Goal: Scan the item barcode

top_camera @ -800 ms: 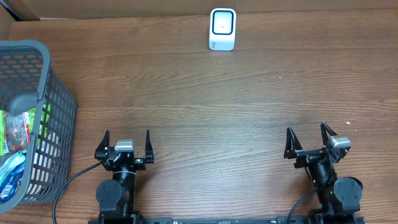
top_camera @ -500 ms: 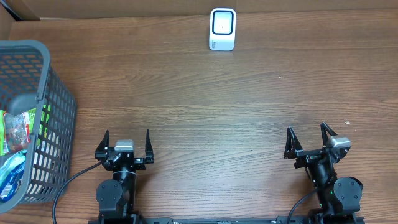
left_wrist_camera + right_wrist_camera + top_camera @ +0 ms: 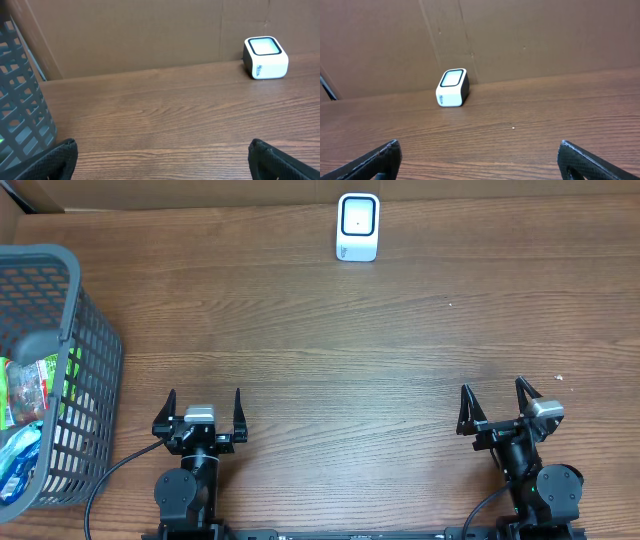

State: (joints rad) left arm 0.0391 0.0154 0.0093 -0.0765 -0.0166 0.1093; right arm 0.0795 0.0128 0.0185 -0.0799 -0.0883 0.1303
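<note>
Brown wood-grain surface (image 3: 330, 330) fills my overhead view. The white scanner (image 3: 357, 226) stands at top centre, and the grey basket (image 3: 100, 370) at the left edge has the packaged items (image 3: 28, 385) inside it. My left gripper (image 3: 204, 396) and right gripper (image 3: 492, 388) sit at the bottom, both spread wide, holding nothing, well apart from basket and scanner.

On the left wrist view, the scanner is upper right against the cardboard wall (image 3: 150, 35), with basket mesh at left. On the right wrist view, the scanner sits left of centre.
</note>
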